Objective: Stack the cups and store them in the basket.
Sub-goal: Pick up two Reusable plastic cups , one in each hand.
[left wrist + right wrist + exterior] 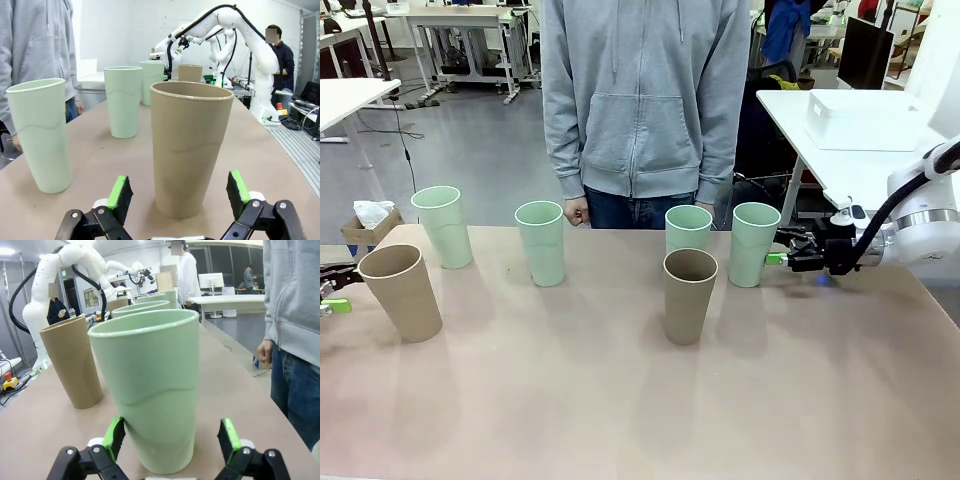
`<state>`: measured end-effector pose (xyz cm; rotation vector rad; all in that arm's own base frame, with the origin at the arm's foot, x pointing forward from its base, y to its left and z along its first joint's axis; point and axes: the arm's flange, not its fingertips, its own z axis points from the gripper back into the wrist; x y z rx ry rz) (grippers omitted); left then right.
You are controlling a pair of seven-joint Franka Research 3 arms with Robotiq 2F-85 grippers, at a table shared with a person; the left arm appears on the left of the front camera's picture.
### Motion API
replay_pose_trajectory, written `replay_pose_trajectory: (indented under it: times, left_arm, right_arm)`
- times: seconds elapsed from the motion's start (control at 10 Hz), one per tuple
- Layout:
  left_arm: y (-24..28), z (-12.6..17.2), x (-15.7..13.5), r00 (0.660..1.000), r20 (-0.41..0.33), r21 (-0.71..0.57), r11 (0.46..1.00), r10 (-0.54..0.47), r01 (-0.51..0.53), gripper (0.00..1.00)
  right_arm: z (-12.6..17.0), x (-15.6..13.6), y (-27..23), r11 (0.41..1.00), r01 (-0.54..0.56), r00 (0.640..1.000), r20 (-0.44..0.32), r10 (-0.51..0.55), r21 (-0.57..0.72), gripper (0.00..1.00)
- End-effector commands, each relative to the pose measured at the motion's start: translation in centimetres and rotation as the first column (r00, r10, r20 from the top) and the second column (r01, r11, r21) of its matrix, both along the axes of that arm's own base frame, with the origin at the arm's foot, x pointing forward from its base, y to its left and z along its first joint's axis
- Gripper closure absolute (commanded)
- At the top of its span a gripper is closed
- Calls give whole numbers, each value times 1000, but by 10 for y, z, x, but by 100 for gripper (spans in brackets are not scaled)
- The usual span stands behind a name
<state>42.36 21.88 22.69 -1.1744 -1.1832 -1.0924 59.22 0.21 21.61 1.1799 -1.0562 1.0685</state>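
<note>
Both grippers are spread wide and neither has hold of anything. On my left wrist camera the left gripper [179, 195] sits low near the left end of the table [620, 400]. The left tan cup [190, 150] stands upright just ahead of it, framed between the green pads with a gap on each side. I cannot tell whether the pads reach past its wall. The right gripper [172, 439] is level with the lower half of the rightmost mint cup [150, 390], and in the front view its fingertips come right up to that cup's side. All six cups stand upright and unstacked on the table. The far-left mint cup [444, 226], the second mint cup [541, 243] and the third mint cup [688, 228] run along the far side. The middle tan cup [690, 296] stands just in front of the third. The basket [865, 135] rests on a separate white table beyond the right arm, well apart from the cups. A person [645, 100] in a grey hoodie stands at the far edge.
</note>
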Motion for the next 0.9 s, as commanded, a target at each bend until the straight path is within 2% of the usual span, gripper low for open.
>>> replay_pose_trajectory:
  times: [0.0,0.2,0.5,0.8]
  left_arm:
    - [-10,-14,-16,1000,27,-10,1000,-1,1,0]
    - [-14,-16,-16,999,33,-14,1000,13,-13,0]
    - [-27,-23,-11,996,85,5,999,35,-35,0]
    - [-40,-27,-7,997,79,11,1000,25,-26,0]
  right_arm:
    - [-1,4,2,999,-31,999,31,30,30,0]
    - [0,3,5,999,-40,999,28,39,36,0]
    - [-1,3,9,998,-44,999,34,42,44,0]
    - [-2,2,13,997,-51,998,26,49,50,0]
